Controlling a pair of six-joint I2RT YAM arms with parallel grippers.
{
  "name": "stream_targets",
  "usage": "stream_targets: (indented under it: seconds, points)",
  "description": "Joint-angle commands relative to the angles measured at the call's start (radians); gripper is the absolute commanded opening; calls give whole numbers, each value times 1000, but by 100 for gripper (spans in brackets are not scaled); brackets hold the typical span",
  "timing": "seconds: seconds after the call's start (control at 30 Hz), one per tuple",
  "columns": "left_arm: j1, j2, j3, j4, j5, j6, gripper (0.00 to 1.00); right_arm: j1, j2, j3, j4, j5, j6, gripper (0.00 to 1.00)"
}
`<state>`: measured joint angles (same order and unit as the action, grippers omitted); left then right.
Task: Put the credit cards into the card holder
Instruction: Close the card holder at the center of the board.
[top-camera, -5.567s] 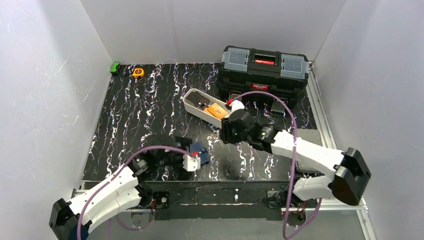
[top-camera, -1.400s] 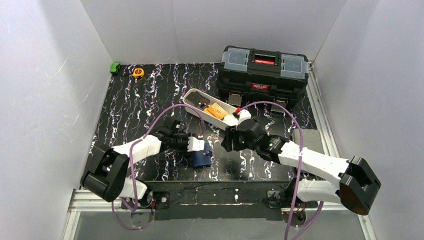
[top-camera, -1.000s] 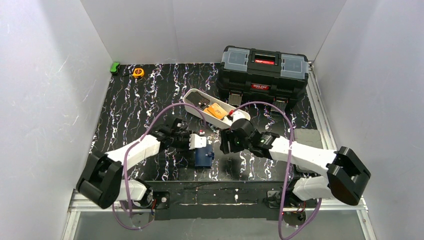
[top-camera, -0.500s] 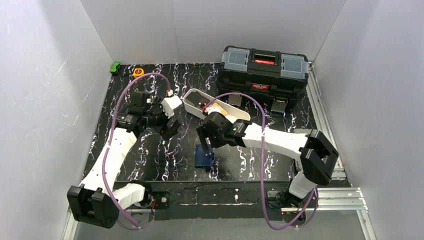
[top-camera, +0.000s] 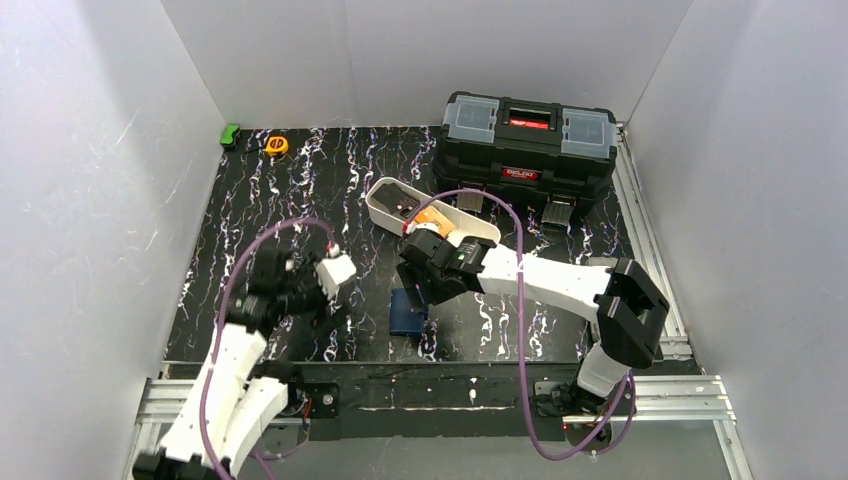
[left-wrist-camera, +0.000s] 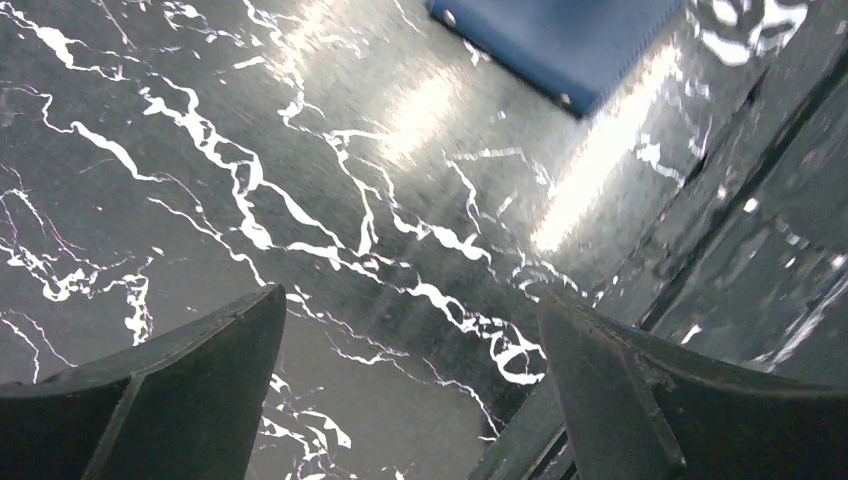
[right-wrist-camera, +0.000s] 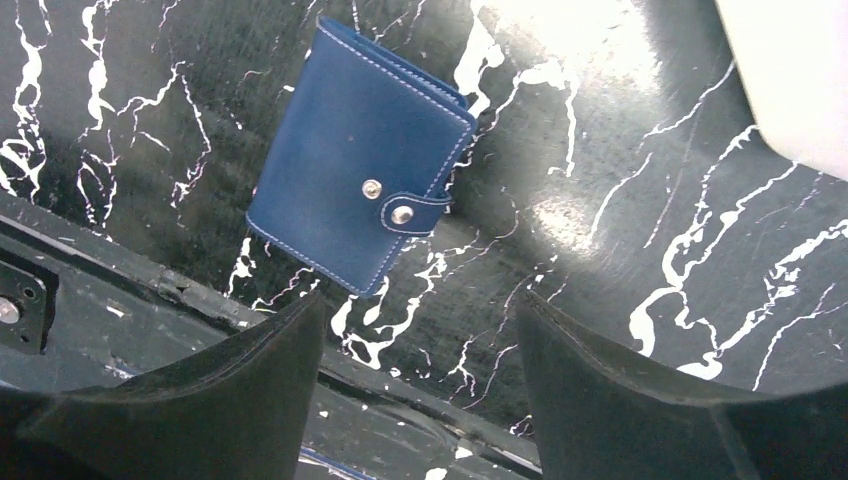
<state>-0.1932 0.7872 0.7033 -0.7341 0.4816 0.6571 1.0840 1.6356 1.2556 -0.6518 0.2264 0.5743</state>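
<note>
The navy card holder lies closed on the black marbled table near its front edge, with the snap tab unfastened. It also shows in the right wrist view and in the left wrist view. An orange card and a dark card lie in the white oblong tray. My right gripper is open and empty, just above and behind the holder. My left gripper is open and empty, to the left of the holder and apart from it.
A big black toolbox stands at the back right. A yellow tape measure and a small green object lie at the back left. The table's front edge and frame run just beyond the holder. White walls enclose the table.
My left gripper left the holder, swung to the back left, then came back near the front left. My right gripper moved left until it was over the holder. The holder stays closed on the table.
</note>
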Motion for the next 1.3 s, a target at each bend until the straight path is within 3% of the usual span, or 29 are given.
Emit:
stream_targets:
  seconds: [0.0, 0.13, 0.23, 0.33, 0.43, 0.63, 0.83, 1.1, 1.27]
  points:
    - [3, -271, -162, 23, 73, 176, 98, 21, 51, 83, -52, -7, 18, 75]
    - [2, -328, -264, 105, 297, 262, 98, 30, 79, 95, -39, -35, 5, 74]
    - [2, -302, -351, 302, 393, 195, 92, 28, 107, 108, -45, -39, 8, 74]
    - [-1, -264, -376, 361, 448, 232, 87, 29, 127, 112, -41, -51, 13, 73]
    - [-4, -225, -380, 386, 454, 294, 85, 27, 152, 127, -51, -49, 5, 70]
    - [-44, -75, -331, 388, 464, 388, 82, 21, 180, 150, -42, -58, -13, 48]
    - [-157, 14, -345, 455, 389, 442, 82, 10, 198, 150, -28, -80, -23, 49]
    - [-199, 61, -373, 560, 348, 420, 80, -10, 213, 135, 1, -111, -30, 50]
    - [-209, 97, -369, 596, 354, 439, 74, -26, 195, 111, 27, -120, -25, 36]
